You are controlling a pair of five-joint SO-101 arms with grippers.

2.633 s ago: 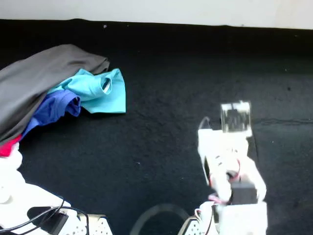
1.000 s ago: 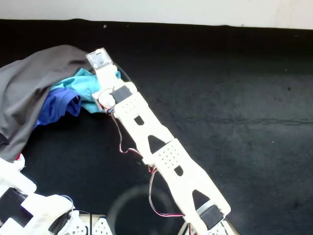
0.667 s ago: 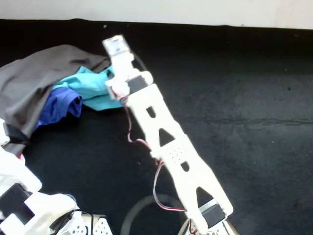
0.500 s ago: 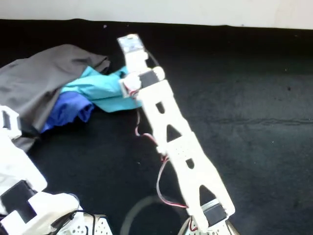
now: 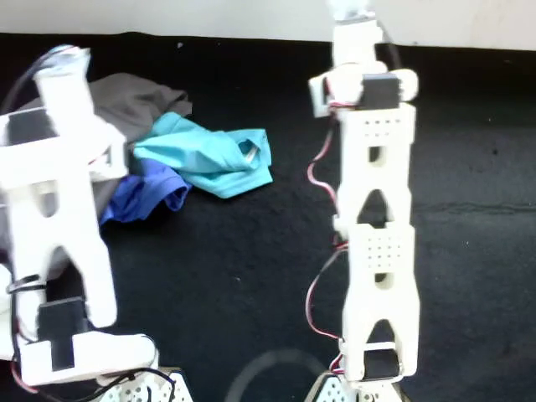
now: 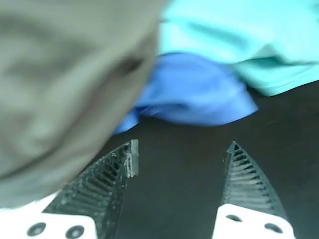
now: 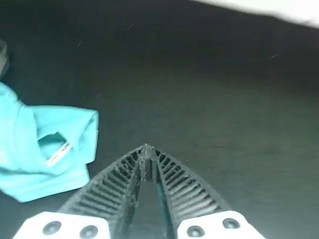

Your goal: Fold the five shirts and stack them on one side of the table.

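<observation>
From above, you see the grey shirt (image 5: 138, 92), blue shirt (image 5: 146, 188) and teal shirt (image 5: 213, 155) heaped at the tabletop's (image 5: 251, 251) far left. Your left tool (image 6: 182, 149) hangs with fingers apart beside the blue shirt. Your right tool (image 7: 146, 149) is pinched together, right of the teal shirt

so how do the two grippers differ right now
The left gripper is open; the right gripper is shut. The left gripper sits by the blue shirt and grey shirt; the right gripper is over the black table, apart from the teal shirt. Both hold nothing.
</observation>
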